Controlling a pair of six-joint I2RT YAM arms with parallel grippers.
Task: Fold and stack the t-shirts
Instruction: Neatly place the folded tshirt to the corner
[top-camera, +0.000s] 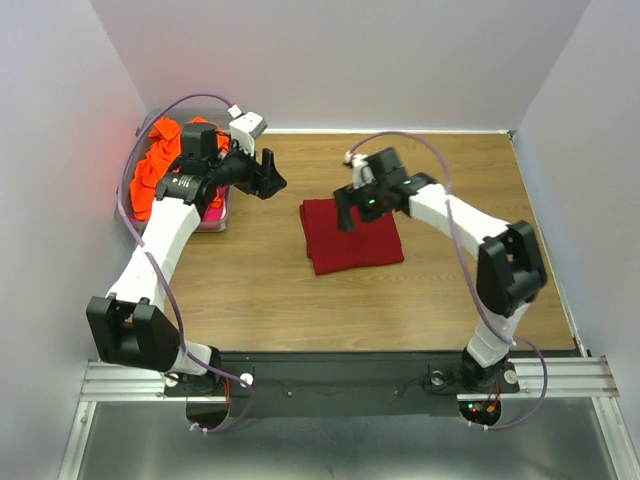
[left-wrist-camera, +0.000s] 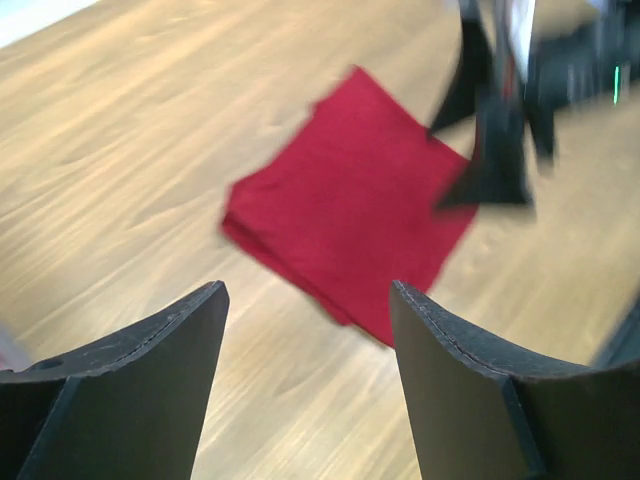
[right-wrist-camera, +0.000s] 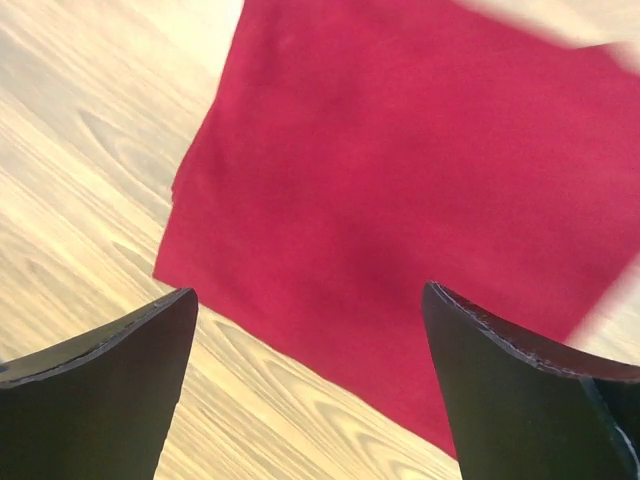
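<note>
Both arms reach forward with elbows bent. The left gripper (top-camera: 268, 174) has its jaws apart and empty. The right gripper (top-camera: 347, 211) gapes wide, angled downward.

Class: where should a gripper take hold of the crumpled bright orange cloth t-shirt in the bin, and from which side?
Likely a raised fold of the crumpled bright orange cloth t-shirt, from above: it lies heaped in the plastic bin, whose walls block sideways approach.
</note>
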